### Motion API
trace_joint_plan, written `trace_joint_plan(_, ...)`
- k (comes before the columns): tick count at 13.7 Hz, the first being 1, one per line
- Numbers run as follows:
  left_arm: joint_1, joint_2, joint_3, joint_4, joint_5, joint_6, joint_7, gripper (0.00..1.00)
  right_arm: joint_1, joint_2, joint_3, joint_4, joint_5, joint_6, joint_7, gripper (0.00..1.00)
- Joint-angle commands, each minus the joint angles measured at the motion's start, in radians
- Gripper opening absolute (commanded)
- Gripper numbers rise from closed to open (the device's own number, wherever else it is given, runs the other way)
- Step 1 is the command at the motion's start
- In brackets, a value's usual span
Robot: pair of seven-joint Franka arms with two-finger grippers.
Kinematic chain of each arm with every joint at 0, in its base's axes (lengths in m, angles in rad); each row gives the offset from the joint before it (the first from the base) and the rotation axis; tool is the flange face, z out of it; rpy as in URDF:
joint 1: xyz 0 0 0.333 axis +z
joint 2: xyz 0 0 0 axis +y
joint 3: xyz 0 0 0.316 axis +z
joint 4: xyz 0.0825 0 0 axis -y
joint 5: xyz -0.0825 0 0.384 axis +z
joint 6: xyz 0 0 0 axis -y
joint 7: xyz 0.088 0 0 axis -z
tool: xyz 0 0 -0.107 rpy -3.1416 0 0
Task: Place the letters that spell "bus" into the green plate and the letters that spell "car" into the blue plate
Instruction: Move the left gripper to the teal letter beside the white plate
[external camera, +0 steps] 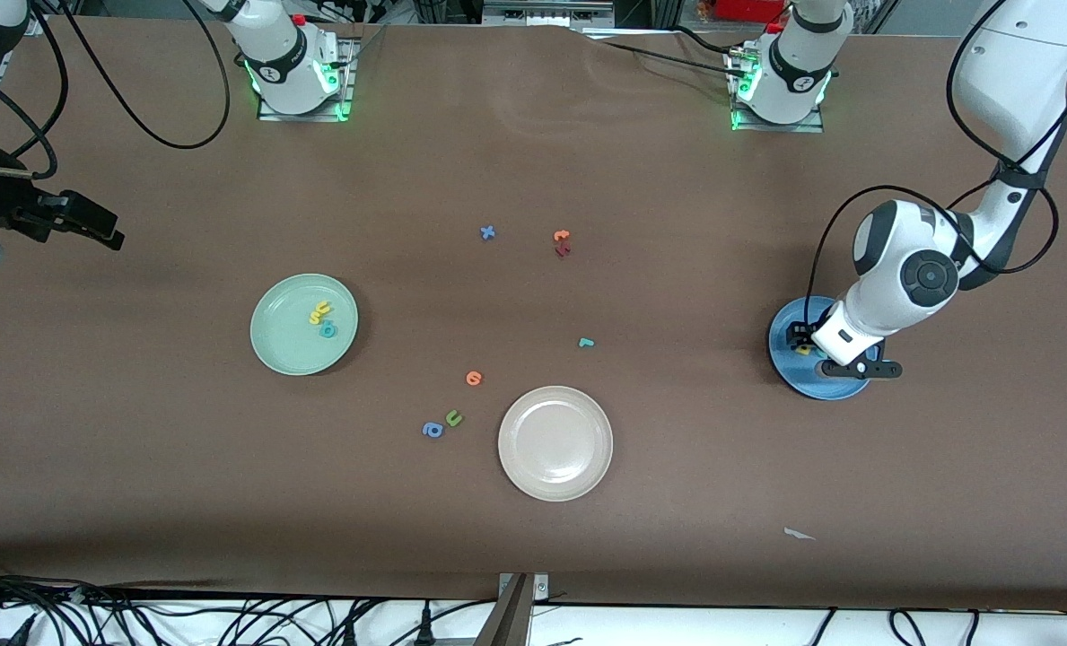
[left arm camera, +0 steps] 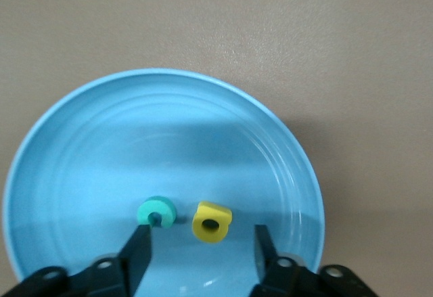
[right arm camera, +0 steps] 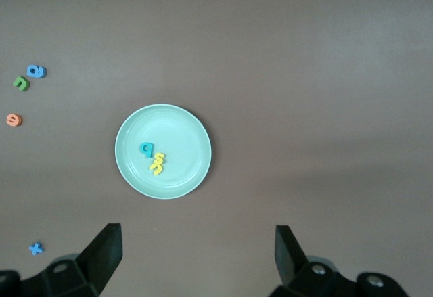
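The blue plate (external camera: 825,388) lies at the left arm's end of the table. On this blue plate (left arm camera: 155,134) rest a teal "c" (left arm camera: 157,211) and a yellow "a" (left arm camera: 212,221). My left gripper (left arm camera: 201,239) is open just above the plate, the "a" lying loose between its fingers. The teal "r" (external camera: 586,342) lies on the bare table near the middle. The green plate (external camera: 282,345) holds a teal "b" (right arm camera: 146,149), a yellow "s" (right arm camera: 160,157) and a yellow "u" (right arm camera: 156,168). My right gripper (right arm camera: 196,243) waits open and empty, high over the right arm's end of the table.
A beige-white plate (external camera: 555,442) sits nearer the front camera than the "r". Beside it lie an orange letter (external camera: 473,378), a green "u" (external camera: 453,417) and a blue "a" (external camera: 432,430). A blue "x" (external camera: 487,232) and another orange letter (external camera: 562,236) lie farther back.
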Motion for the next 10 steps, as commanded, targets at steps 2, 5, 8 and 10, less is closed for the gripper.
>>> trace_joint_plan(2, -0.003, -0.041, -0.143, 0.078, -0.012, -0.180, -0.127, 1.00, -0.006, 0.011, -0.002, 0.029, 0.021, -0.036, -0.069, 1.00)
trace_joint_plan(5, -0.060, -0.017, -0.279, 0.088, -0.017, -0.185, -0.371, 0.98, -0.006, 0.009, -0.002, 0.032, 0.006, -0.036, -0.107, 1.00)
trace_joint_plan(8, -0.247, 0.106, -0.277, 0.225, -0.004, -0.184, -0.577, 0.98, -0.006, 0.009, -0.002, 0.032, -0.011, -0.036, -0.101, 1.00)
trace_joint_plan(10, -0.380, 0.201, -0.243, 0.343, 0.010, -0.185, -0.683, 0.97, -0.006, 0.009, -0.002, 0.033, -0.011, -0.037, -0.101, 1.00)
